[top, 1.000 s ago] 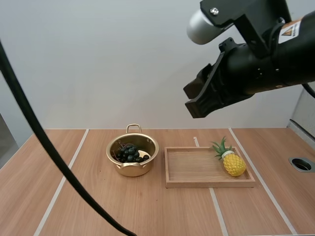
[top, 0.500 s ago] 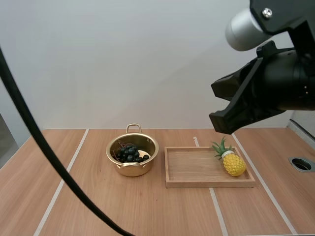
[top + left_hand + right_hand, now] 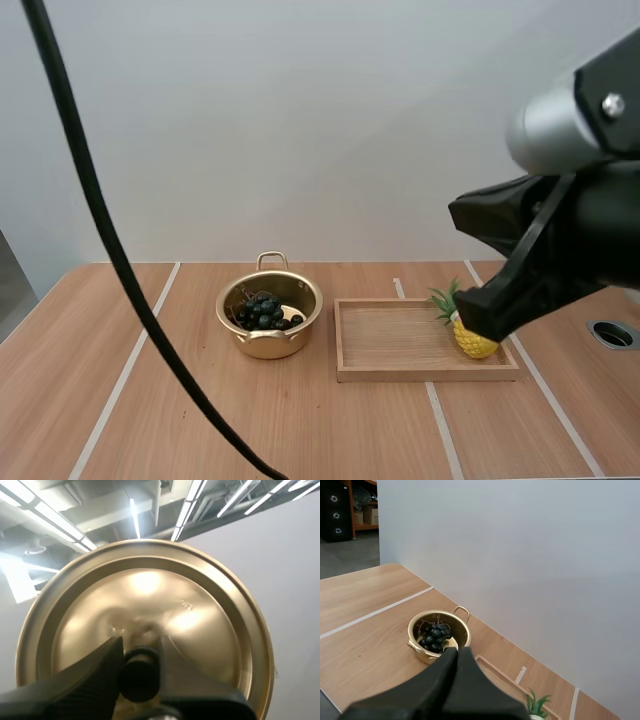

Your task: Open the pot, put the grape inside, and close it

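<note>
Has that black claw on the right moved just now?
Yes. In the high view the right gripper has swung right and down, from high above the tray to overlapping the pineapple.

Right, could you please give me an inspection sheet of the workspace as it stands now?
Surface: wooden table with pale stripes.
Job's things: pot is open with the grapes inside; the lid is off the pot.
Clutter: wooden tray right of the pot, with a toy pineapple at its right end.
Hands: left hand is shut on the lid's knob; right hand is shut on nothing, raised above the table.
Cables: nothing seen lying on the table.
Surroundings: plain pale wall behind the table.
</note>
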Motion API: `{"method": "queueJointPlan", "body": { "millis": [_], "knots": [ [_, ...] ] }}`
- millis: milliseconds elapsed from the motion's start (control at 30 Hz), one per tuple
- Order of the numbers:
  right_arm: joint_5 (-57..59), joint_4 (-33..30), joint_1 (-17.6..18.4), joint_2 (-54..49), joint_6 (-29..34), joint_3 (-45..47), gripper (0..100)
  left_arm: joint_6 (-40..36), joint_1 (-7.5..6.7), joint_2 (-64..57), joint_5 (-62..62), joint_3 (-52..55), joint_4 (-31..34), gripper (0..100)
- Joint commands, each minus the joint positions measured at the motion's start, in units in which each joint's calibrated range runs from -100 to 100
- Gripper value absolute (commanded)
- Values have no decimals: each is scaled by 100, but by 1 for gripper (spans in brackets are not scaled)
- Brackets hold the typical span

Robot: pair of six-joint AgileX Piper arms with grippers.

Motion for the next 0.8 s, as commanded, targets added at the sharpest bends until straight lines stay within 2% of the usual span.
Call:
{"method": "queueJointPlan", "body": {
  "millis": [0,233,600,767],
  "knots": [
    [0,30,-26,-241,33,206,0,-91,-4,75,135,24,0,0],
    [0,6,-26,-361,47,221,0,-91,-4,101,541,660,0,0],
    [0,6,-26,-361,47,221,0,-50,-4,101,613,2285,0,0],
    [0,6,-26,-361,47,221,0,519,-4,101,896,2969,-157,0]
  ]
}}
